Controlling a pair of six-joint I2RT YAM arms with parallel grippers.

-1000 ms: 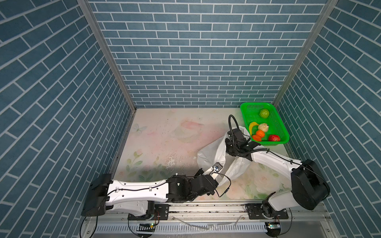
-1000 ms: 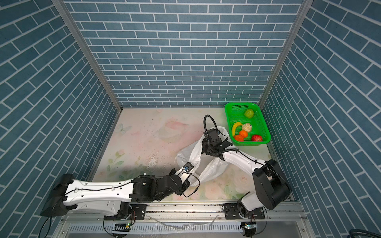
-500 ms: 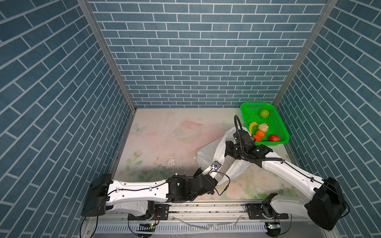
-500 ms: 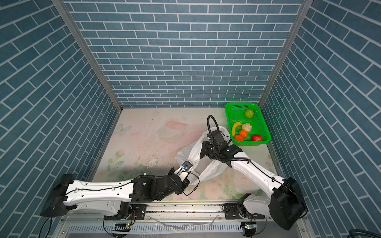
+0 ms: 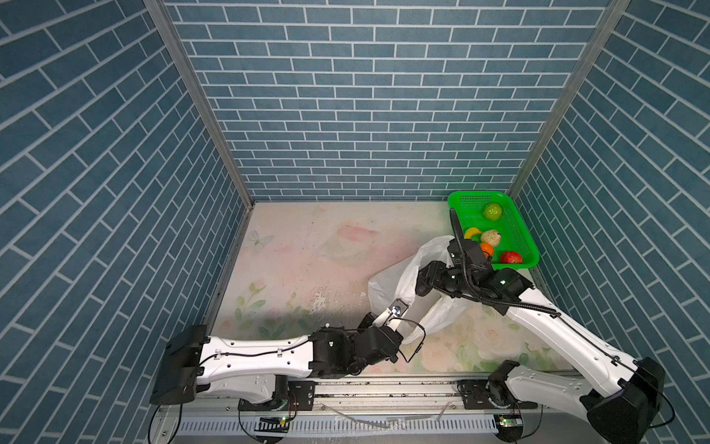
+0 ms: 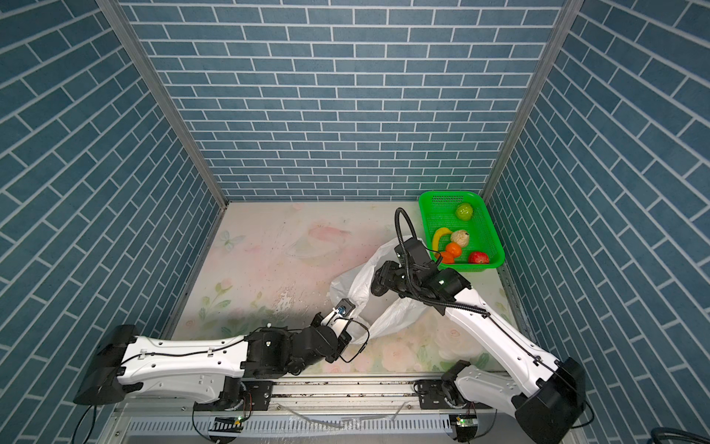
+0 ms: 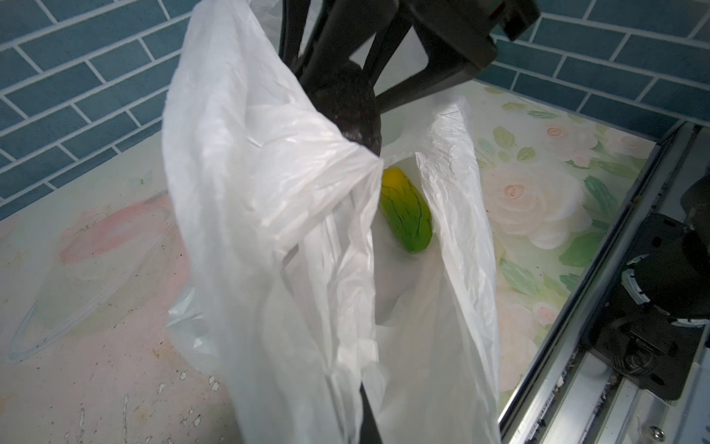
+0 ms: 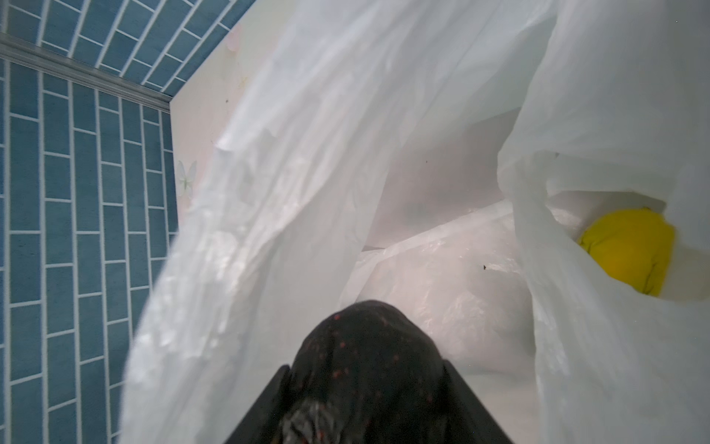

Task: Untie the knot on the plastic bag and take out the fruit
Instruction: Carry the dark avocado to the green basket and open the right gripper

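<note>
I pulled my right end effector (image 7: 342, 90) back, clamped on the dark fruit (image 7: 349, 115); left end effector (image 5: 395, 310) pinched the bag (image 5: 388, 282); oblong (image 7: 407, 211) next.

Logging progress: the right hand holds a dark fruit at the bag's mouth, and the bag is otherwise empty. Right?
Not empty. The right hand does hold the dark fruit at the mouth of the bag, but the left wrist view shows a yellow-green fruit lying inside it.

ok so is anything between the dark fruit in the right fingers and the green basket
The plastic bag: its raised rim stands around the dark oval fruit in the right gripper, also toward the green basket. Above that rim, nothing visible.
</note>
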